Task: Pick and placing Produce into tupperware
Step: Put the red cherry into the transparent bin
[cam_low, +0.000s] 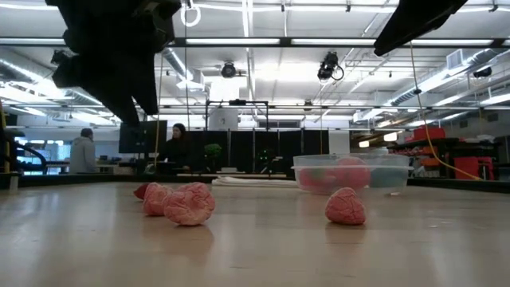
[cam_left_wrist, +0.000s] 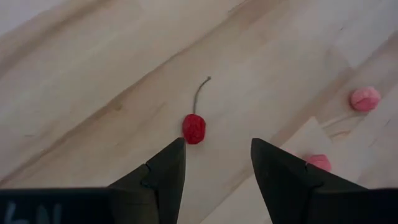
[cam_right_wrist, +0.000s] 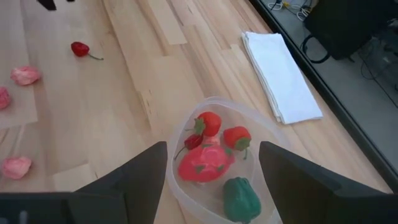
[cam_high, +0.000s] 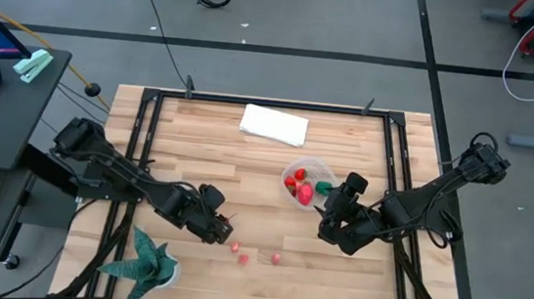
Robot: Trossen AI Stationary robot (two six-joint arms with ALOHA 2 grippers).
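About half open, my left gripper (cam_left_wrist: 214,168) hangs just above the cherry (cam_left_wrist: 194,128) to straddle it, while my right gripper (cam_right_wrist: 212,171), fingers apart and empty, waits over the tub (cam_right_wrist: 186,190) that already holds several fruits.

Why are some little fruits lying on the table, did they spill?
Nothing looks spilled. The tupperware stands upright holding produce; a cherry and three pink pieces simply wait on the table. The left gripper hovers open over the cherry.
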